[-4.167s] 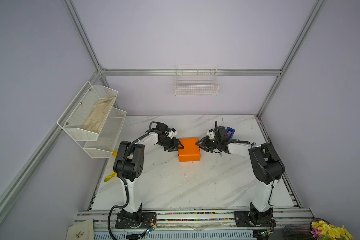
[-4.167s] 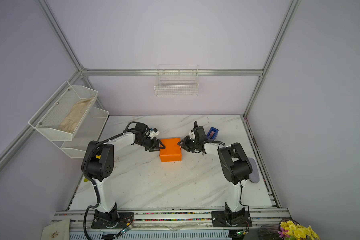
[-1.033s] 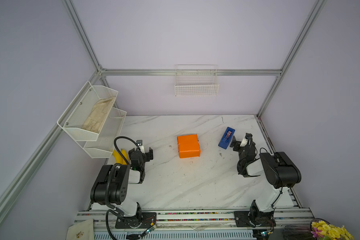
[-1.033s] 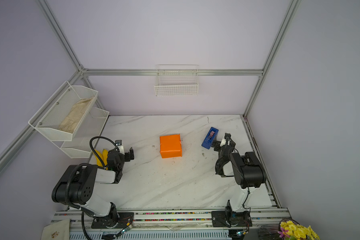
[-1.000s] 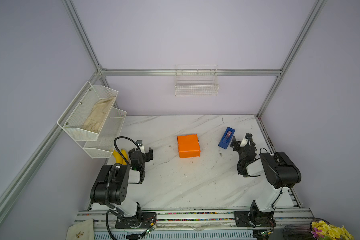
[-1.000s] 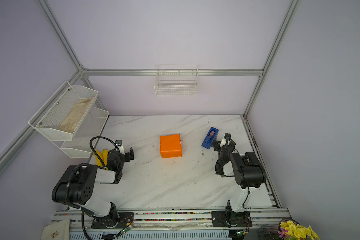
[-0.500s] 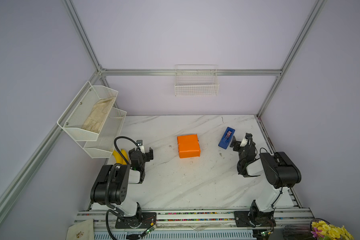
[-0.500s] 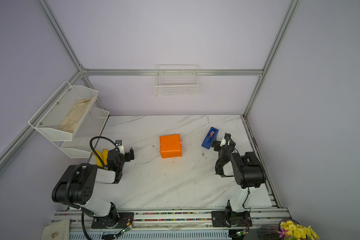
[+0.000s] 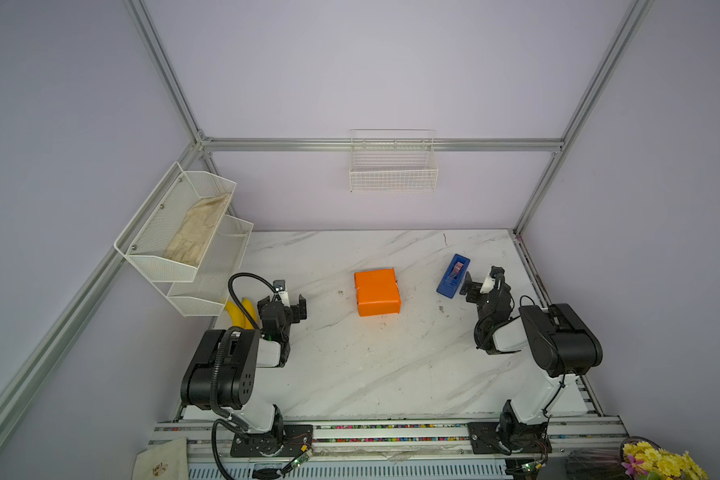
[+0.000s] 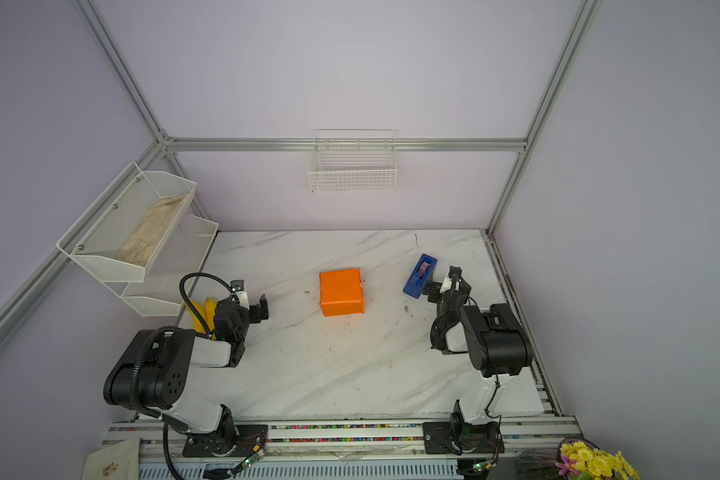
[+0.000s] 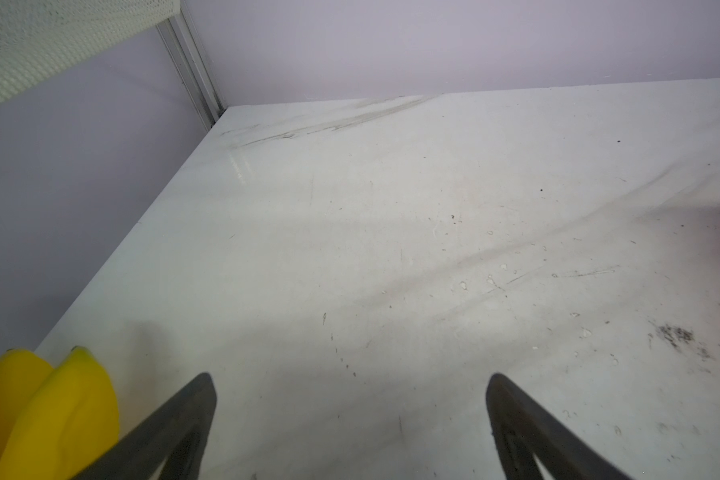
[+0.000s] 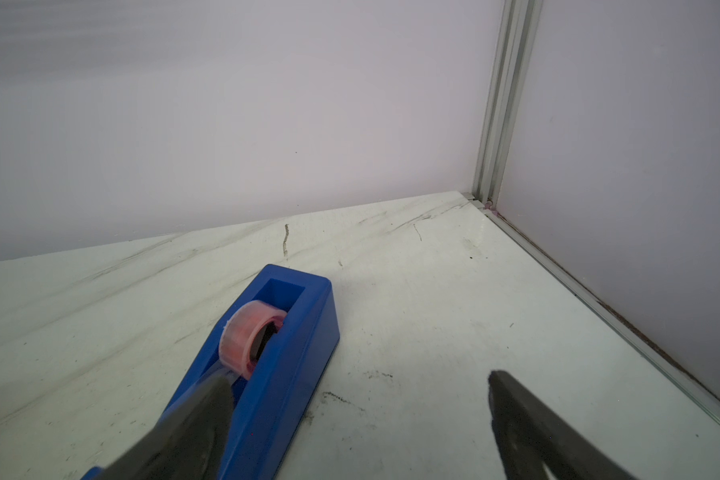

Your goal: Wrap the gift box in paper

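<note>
Orange paper (image 9: 377, 291) parcel, cloth (image 9: 198, 230) in mesh basket (image 9: 159, 268)

We see a marble table (image 9: 350, 365) with broad bare surface across its near half and along the back wall. In the middle stands a block wrapped in orange paper (image 9: 377, 292), with open lanes on both sides. On the right, a blue tape dispenser (image 9: 453, 276) lies just beside the right gripper (image 9: 481, 279), narrowing that lane. At the left edge, yellow bananas (image 9: 240, 312) sit beside the left gripper (image 9: 291, 301), below a white wire shelf (image 9: 175, 241) jutting from the left wall. A wire basket (image 9: 393, 166) hangs on the back wall, well above the surface.
</note>
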